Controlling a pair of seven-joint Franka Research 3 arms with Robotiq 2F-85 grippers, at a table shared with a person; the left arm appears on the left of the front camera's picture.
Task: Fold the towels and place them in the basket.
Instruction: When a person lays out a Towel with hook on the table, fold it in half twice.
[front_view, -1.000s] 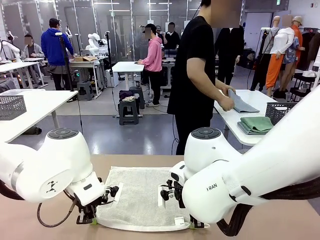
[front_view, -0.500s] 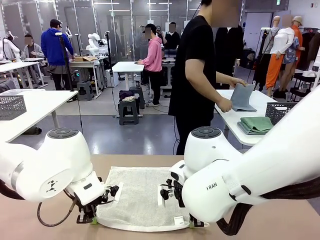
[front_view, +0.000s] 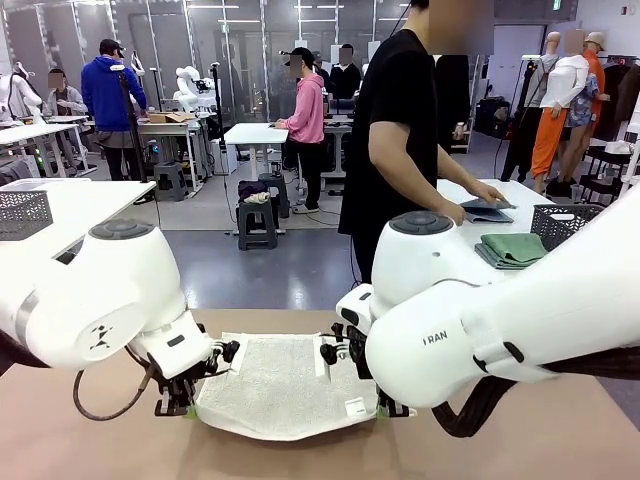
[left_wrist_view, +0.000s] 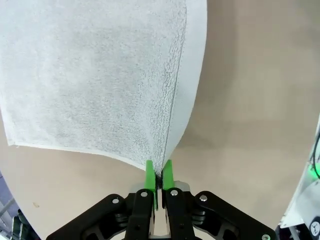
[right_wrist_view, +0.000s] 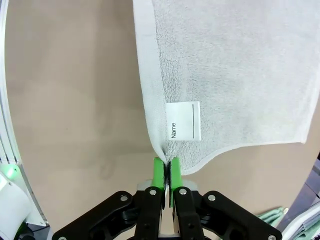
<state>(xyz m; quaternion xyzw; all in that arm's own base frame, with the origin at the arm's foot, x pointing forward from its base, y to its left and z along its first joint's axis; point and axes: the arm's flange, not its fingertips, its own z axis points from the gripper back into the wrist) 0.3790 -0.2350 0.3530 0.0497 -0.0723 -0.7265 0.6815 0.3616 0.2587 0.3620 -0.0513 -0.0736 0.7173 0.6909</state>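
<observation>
A cream-white towel (front_view: 280, 385) lies on the brown table (front_view: 80, 440) between my arms, its near edge raised off the surface. My left gripper (front_view: 188, 408) is shut on the near left corner; in the left wrist view the green pads (left_wrist_view: 150, 176) pinch the towel (left_wrist_view: 100, 75) at its hem. My right gripper (front_view: 385, 408) is shut on the near right corner, close to the white name label (right_wrist_view: 183, 120) on the towel (right_wrist_view: 235, 65). On a side table at the right lie a folded mint green towel (front_view: 512, 248) and a grey-blue towel (front_view: 487, 211) under the person's hands, beside the dark basket (front_view: 565, 222).
The person (front_view: 400, 150) stands at the far side, turned toward the white side table (front_view: 455, 235). A paler grey perforated basket (front_view: 22, 212) sits on another white table at the left. Bare brown tabletop lies on both sides of the towel.
Both grippers have lifted the towel's near corners, so the near edge sags between them. The person has laid the grey-blue towel down on the side table.
</observation>
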